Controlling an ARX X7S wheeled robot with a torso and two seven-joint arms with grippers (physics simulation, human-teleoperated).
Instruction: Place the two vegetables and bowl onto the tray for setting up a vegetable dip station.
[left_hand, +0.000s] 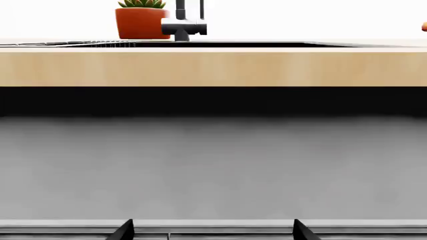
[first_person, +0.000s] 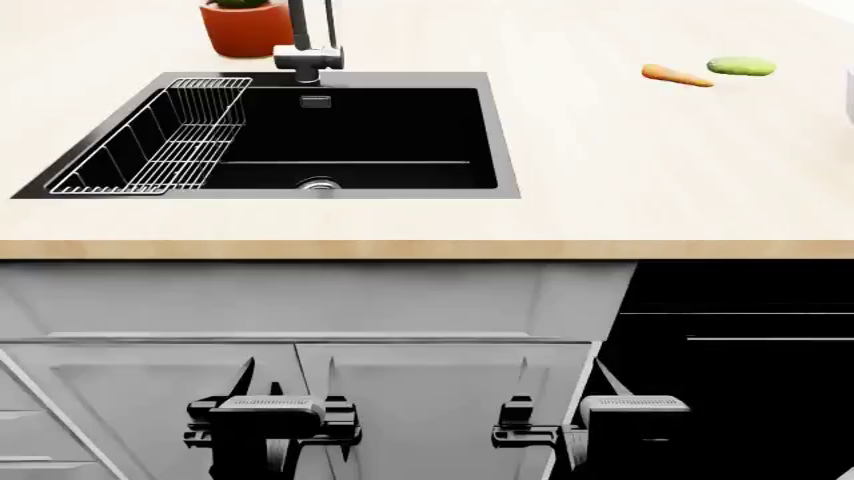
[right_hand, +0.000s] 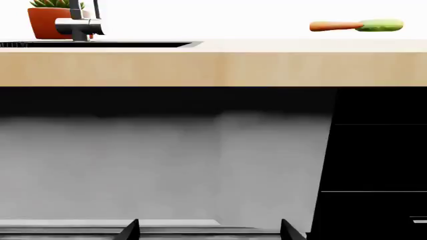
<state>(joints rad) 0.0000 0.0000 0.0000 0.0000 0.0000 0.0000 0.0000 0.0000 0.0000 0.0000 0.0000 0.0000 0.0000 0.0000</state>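
An orange carrot (first_person: 677, 76) and a light green cucumber (first_person: 742, 67) lie end to end on the far right of the wooden counter (first_person: 627, 190). The right wrist view also shows the carrot (right_hand: 332, 26) and cucumber (right_hand: 381, 25). The bowl and the tray are out of view. My left gripper (first_person: 274, 378) and right gripper (first_person: 565, 378) hang low in front of the grey cabinet doors, below the counter's front edge. Both are open and empty, as the left gripper (left_hand: 213, 229) and right gripper (right_hand: 209, 229) show in the wrist views.
A black sink (first_person: 347, 135) with a wire rack (first_person: 174, 140) fills the counter's left part. A dark faucet (first_person: 310, 45) and a terracotta plant pot (first_person: 244, 28) stand behind it. A black appliance front (first_person: 734, 350) is at lower right. A pale sliver (first_person: 849, 90) at the right edge cannot be identified.
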